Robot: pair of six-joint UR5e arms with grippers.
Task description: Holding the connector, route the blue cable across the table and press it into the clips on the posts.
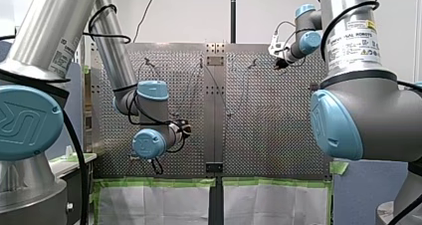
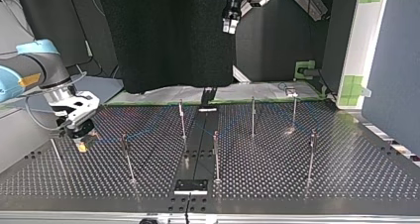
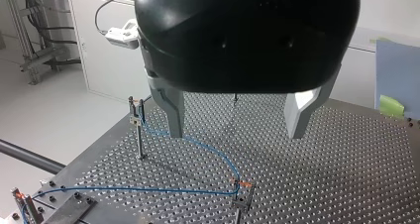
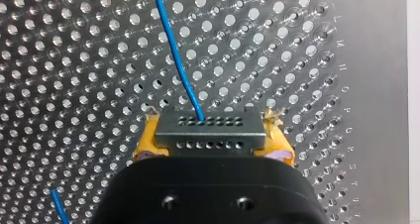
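Note:
A small grey connector (image 4: 208,139) with rows of holes is clamped between the yellow pads (image 4: 142,143) of my right gripper (image 4: 210,127), just above the perforated table. The blue cable (image 4: 174,50) leaves the connector's upper face and runs ahead over the plate. At the top view's left, my right gripper (image 2: 81,135) hangs low over the table. My left gripper (image 3: 237,130) is open and holds nothing, raised above the blue cable (image 3: 198,144), which passes through a post clip (image 3: 134,110) and a second clip (image 3: 242,188). In the top view my left gripper (image 2: 229,26) is high up.
Several thin posts stand on the table, among them one (image 2: 182,117) near the middle and one (image 2: 311,154) toward the right. A dark centre strip (image 2: 198,149) with a small plate (image 2: 191,186) runs down the table. Green tape (image 1: 154,182) marks the far edge.

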